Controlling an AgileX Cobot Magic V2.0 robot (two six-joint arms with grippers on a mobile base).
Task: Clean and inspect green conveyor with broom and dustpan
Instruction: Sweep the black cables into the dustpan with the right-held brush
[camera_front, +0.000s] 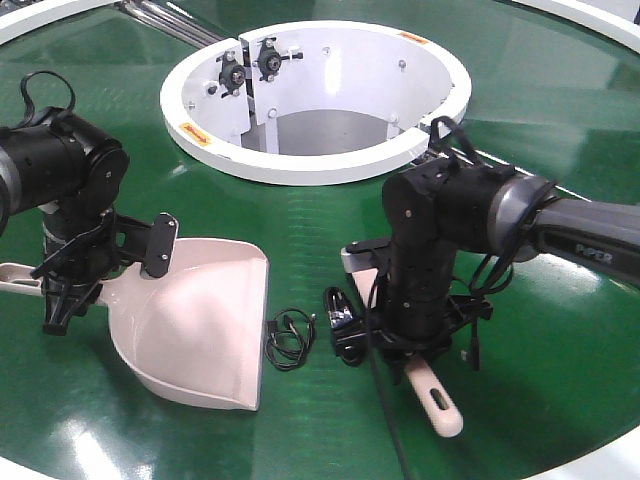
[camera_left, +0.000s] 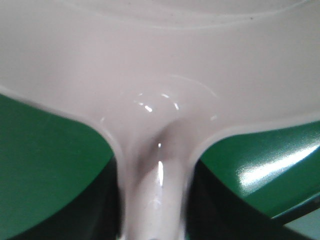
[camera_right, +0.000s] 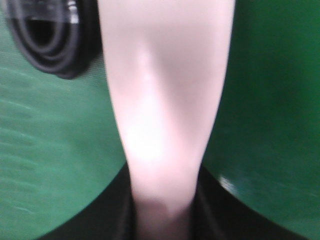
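Dustpan (camera_front: 205, 320) sits flat on the green conveyor (camera_front: 560, 150), front-left of the belt. Its wide mouth faces right and toward the camera, and its handle runs off to the left. The pan looks bare inside.

Left gripper (camera_front: 68, 285) is at the handle end. In the left wrist view the dark jaws sit tight against both sides of the dustpan handle (camera_left: 155, 200), just behind where it flares into the pan, so it's clamped on the dustpan.

Broom (camera_front: 435, 395) is low over the belt, front-right and well apart from the dustpan. The tapered handle with its slot hole pokes out toward the camera from under the right wrist. The head end is mostly hidden by the arm, and I can't make out the bristles.

Right gripper (camera_front: 420, 345) points down over the broom. In the right wrist view the jaws close in on either side of the narrow part of the broom (camera_right: 165, 125), gripping it.

A thin black cable (camera_front: 290, 337) lies in a loose loop on the belt, just beside the dustpan mouth, between pan and broom. A thicker black coil (camera_right: 45, 40) lies next to the broom's left side.

The white ring (camera_front: 320, 165) is behind both arms at belt centre. The rollers (camera_front: 170, 20) are just visible at the top edge.
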